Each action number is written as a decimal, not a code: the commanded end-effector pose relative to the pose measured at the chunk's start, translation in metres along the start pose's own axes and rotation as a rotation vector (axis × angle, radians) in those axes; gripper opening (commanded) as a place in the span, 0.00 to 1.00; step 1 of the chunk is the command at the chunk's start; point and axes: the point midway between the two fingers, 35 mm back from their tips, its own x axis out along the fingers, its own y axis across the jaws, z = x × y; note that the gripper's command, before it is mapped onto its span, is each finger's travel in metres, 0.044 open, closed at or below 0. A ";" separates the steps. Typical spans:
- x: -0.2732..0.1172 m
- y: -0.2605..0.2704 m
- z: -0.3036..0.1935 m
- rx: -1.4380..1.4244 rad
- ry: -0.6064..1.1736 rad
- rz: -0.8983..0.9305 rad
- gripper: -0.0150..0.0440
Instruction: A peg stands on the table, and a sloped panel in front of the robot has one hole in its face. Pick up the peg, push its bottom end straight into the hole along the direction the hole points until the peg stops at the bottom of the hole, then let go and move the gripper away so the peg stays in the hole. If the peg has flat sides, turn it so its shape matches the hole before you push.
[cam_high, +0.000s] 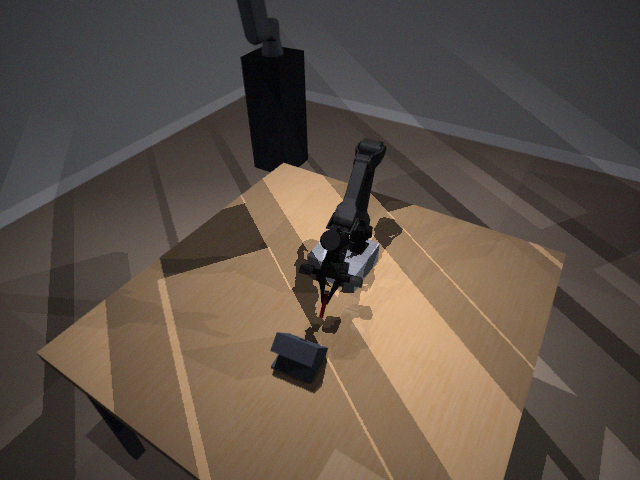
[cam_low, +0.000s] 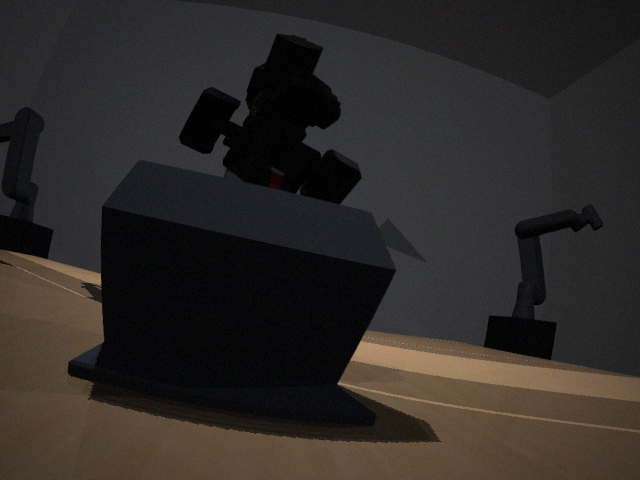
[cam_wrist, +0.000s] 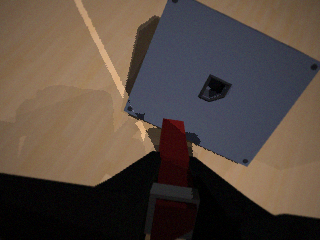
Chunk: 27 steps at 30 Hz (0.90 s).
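On the table (cam_high: 439, 330), the sloped panel (cam_high: 298, 350) sits in front of the arm's base (cam_high: 364, 256), with the gripper (cam_high: 324, 301) poised in the air between the two. The peg (cam_wrist: 173, 147), clamped between the fingers, points toward the panel, its free end over the panel's near edge. The hole (cam_wrist: 215, 88) lies further up the panel's face, apart from the peg's tip.

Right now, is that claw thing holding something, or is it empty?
Gripper: closed on the red peg, which points toward the sloped panel but is not in its hole yet.
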 end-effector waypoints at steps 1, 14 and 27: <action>-0.001 -0.004 -0.002 0.049 -0.023 -0.012 0.25; 0.003 -0.009 -0.001 0.108 -0.053 -0.028 0.25; 0.013 -0.014 0.001 0.146 -0.074 -0.039 0.25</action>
